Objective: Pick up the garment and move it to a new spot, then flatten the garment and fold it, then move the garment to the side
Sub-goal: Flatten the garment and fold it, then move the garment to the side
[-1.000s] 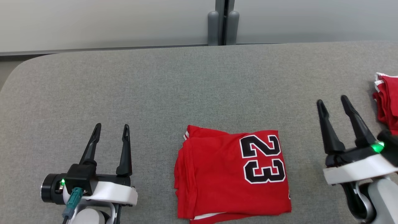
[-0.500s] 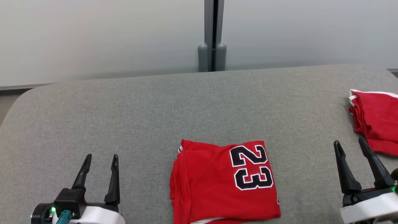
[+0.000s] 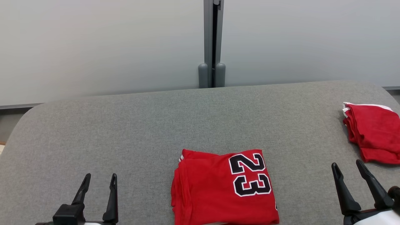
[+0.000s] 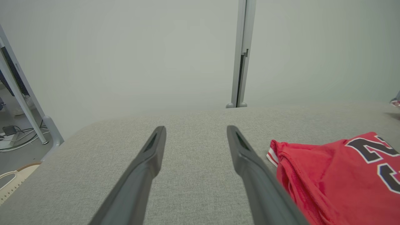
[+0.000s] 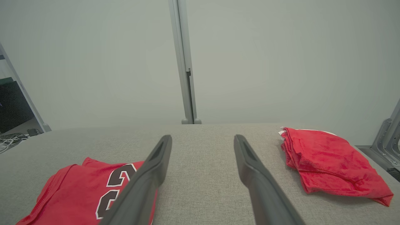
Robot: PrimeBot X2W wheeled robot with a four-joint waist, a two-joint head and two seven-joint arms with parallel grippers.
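A: Head view, quick. Where's the garment?
B: I see the jersey [image 3: 223,187] folded, number 23 facing up, lying on the grey table [image 3: 125,131] at near centre. Its near edge runs off the picture.
A: Hands?
B: My left gripper [image 3: 101,176] is at near left and my right gripper [image 3: 346,163] at near right. Both are spread wide with nothing between the fingers, and both are apart from the jersey.
A: Anything else?
B: A second red garment [image 3: 373,134] with white trim sits at the right edge of the table, well apart from the jersey. There's a grey post [image 3: 212,40] against the pale wall [image 3: 93,47] at far centre.
A: Left wrist view?
B: My two dark fingers [image 4: 147,175] are wide apart over bare table. The jersey lies just to their right, folded edge and a white stripe toward me, with part of the number showing.
A: Right wrist view?
B: The fingers are wide again, with bare table between them. The jersey is at near left, partly hidden behind the left finger. The second red garment is to the right and a bit farther off, rumpled on top. I can't tell how many layers it has.
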